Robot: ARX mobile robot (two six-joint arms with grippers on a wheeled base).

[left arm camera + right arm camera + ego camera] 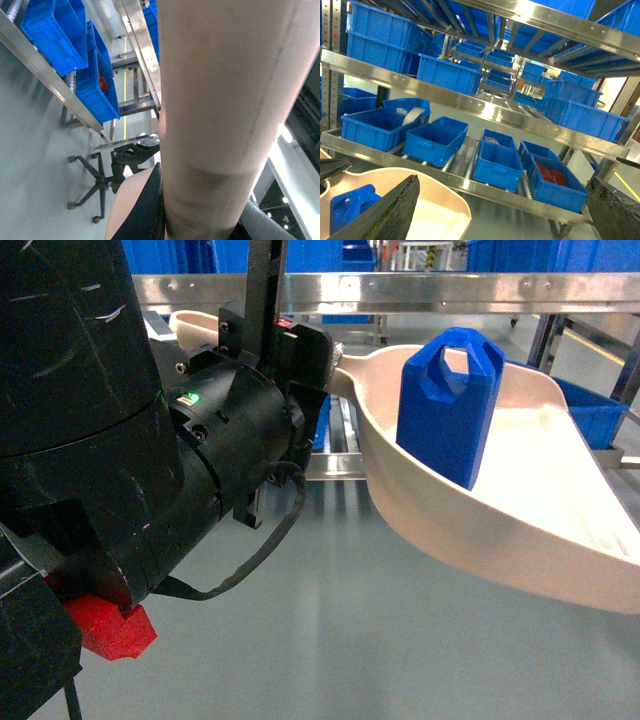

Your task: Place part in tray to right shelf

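One blue part [448, 405] stands in one beige tray [500, 530]. One black robot arm [150, 440] fills the left of the head view. In the right wrist view, the near lower shelf rail [470, 182] carries four blue bins [497, 165], and many more, too crowded to count, sit farther back. Two dark fingertips [390, 212] frame that view.

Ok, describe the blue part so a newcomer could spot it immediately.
Find the large pale pinkish-beige plastic dustpan-shaped tray filling the right of the head view, below the shiny steel shelf rail. Standing in it is the small bright-blue plastic block. Unlike the blue bins behind, it is faceted, with a tapered top pierced by a handle-like hole.
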